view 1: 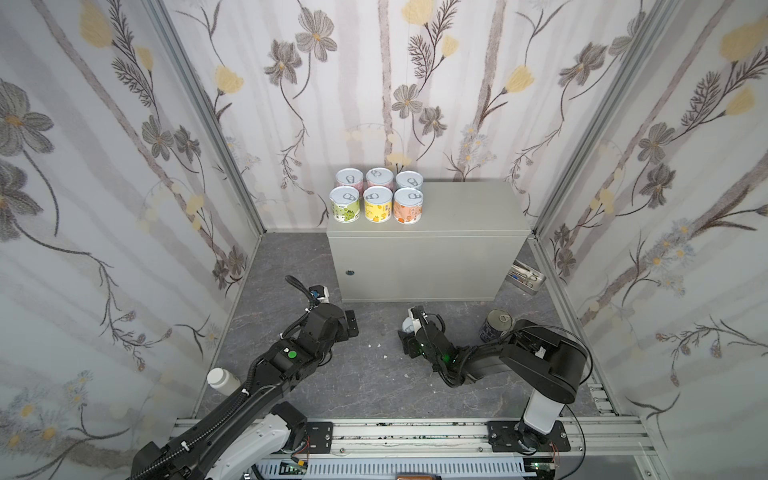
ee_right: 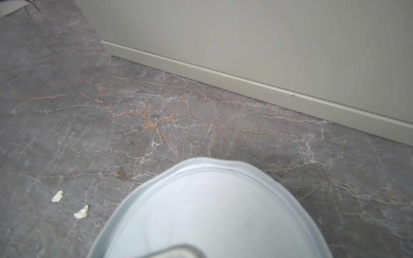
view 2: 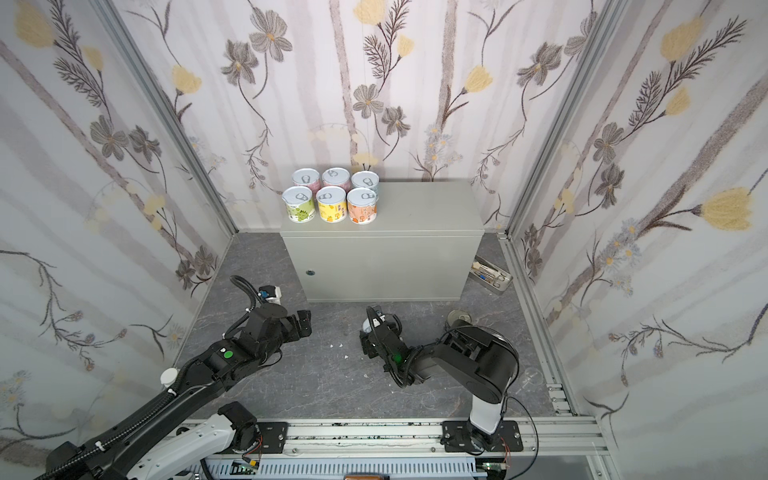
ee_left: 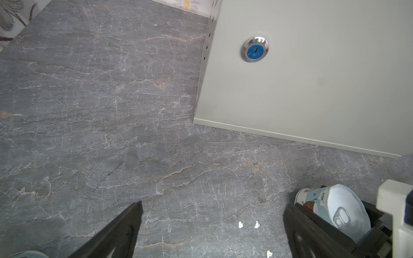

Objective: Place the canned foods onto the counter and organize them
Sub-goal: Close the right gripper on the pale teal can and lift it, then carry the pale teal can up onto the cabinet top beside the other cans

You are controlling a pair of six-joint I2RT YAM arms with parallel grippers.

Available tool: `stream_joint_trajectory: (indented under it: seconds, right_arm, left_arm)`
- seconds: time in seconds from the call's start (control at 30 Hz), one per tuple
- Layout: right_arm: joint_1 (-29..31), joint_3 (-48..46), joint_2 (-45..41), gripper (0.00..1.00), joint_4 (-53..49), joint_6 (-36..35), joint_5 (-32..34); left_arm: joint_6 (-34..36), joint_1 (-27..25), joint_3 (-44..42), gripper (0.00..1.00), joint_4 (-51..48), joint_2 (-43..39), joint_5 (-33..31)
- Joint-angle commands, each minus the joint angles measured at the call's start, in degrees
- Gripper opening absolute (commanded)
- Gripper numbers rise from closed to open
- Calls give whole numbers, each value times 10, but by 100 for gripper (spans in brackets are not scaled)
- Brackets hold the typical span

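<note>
well, we are looking down on the dark grey marbled floor (view 1: 374, 386), and the counter (view 1: 457, 208) is standing on it against the back wall

our left arm (view 1: 257, 374) is reaching in from the near left, and our right arm (view 1: 540, 361) is bending in from the near right

the left gripper (view 1: 353, 326) is hanging over bare floor in front of the counter's left front corner; in the left wrist view its fingers (ee_left: 120, 232) are spreading wide and holding nothing

the right gripper (view 1: 409, 330) is pointing down at the floor near the counter's front, with a pale blue can (ee_left: 344, 207) sitting between its jaws; the can's silver lid (ee_right: 212, 212) is filling the near part of the right wrist view, and we are not able to tell whether the jaws are pressing on it

six short cans (view 1: 377, 195) are standing upright in two rows of three at the left end of the counter top, with the green can (view 1: 345, 205), yellow can (view 1: 377, 204) and orange can (view 1: 408, 206) making up the front row

a dark navy can (view 1: 496, 326) is standing on the floor just beside our right arm

a metal tray (view 1: 527, 277) is lying between the counter's right end and the side wall, and a white-capped bottle (view 1: 222, 380) is showing behind our left arm

the round lock (ee_left: 254, 49) is sitting on the counter's front, and pale crumbs (ee_right: 58, 196) are lying on the floor between the grippers
</note>
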Motion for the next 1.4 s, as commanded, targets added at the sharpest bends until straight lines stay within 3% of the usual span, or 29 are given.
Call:
stream_joint_trajectory:
  seconds: [0.0, 0.33, 0.77, 1.07, 1.37]
  right_arm:
    - [3, -6, -36, 62, -4, 0, 18]
    - [9, -14, -230, 63, -153, 2, 14]
    - [-32, 85, -442, 61, -397, -24, -30]
    - [-84, 252, -453, 61, -557, -48, -115]
    - [-193, 410, -396, 60, -629, -90, -156]
  left_arm:
    - [-4, 0, 7, 100, 11, -4, 12]
    - [-10, -4, 10, 100, 3, -27, 34]
    - [-22, -49, 13, 100, 3, -36, 17]
    - [-10, -56, 23, 100, 3, -19, 6]
    - [4, -56, 27, 100, 3, -12, -6]
